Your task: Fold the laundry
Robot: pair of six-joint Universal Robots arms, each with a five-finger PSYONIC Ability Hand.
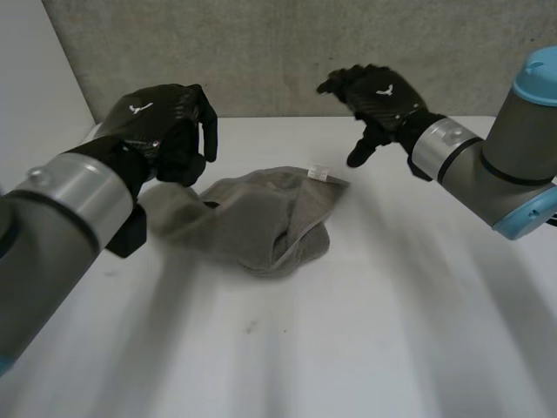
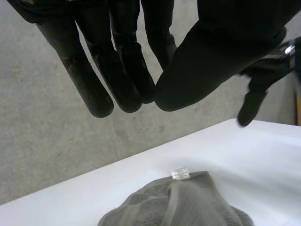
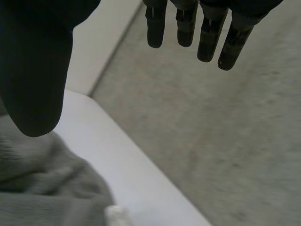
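A grey towel (image 1: 252,222) lies crumpled on the white table (image 1: 392,331), with a small white tag (image 1: 319,173) at its far edge. My left hand (image 1: 165,131) hovers above the towel's left end, its fingers curled in against the thumb. In the left wrist view this hand (image 2: 207,56) has fingertips (image 2: 136,89) and thumb touching with nothing between them, and the towel (image 2: 188,207) and tag (image 2: 180,173) lie below. My right hand (image 1: 379,96) hangs open over the table beyond the towel's far right corner. In the right wrist view its fingers (image 3: 188,23) are spread, with the towel (image 3: 42,188) at the lower left.
A grey wall (image 1: 287,52) rises right behind the table's far edge. My right hand (image 2: 263,80) also shows in the left wrist view, beyond the thumb. Bare white tabletop stretches in front of and to the right of the towel.
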